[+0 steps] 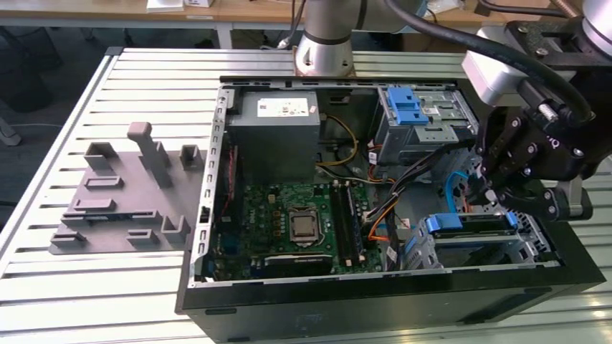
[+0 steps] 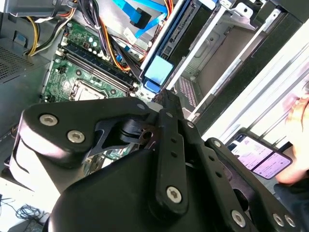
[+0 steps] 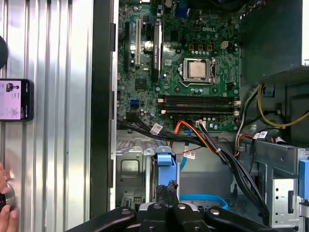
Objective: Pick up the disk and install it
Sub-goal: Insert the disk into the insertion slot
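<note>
Bottom centre in the first wrist view, your gripper [image 3: 169, 189] holds clenched fingers above the disk [image 3: 164, 159], not touching it.

Stickers, tags and board lettering mark an open computer case [image 1: 383, 301].
A white sticker [image 1: 287, 108], its print not legible, sits on the grey power supply box [image 1: 277, 143]. Small white tags [image 3: 156, 128] hang on cables beside the green motherboard [image 3: 145, 48], which bears white lettering. A phone [image 3: 14, 100] with a lit screen lies on the slatted table [image 3: 53, 58].
</note>
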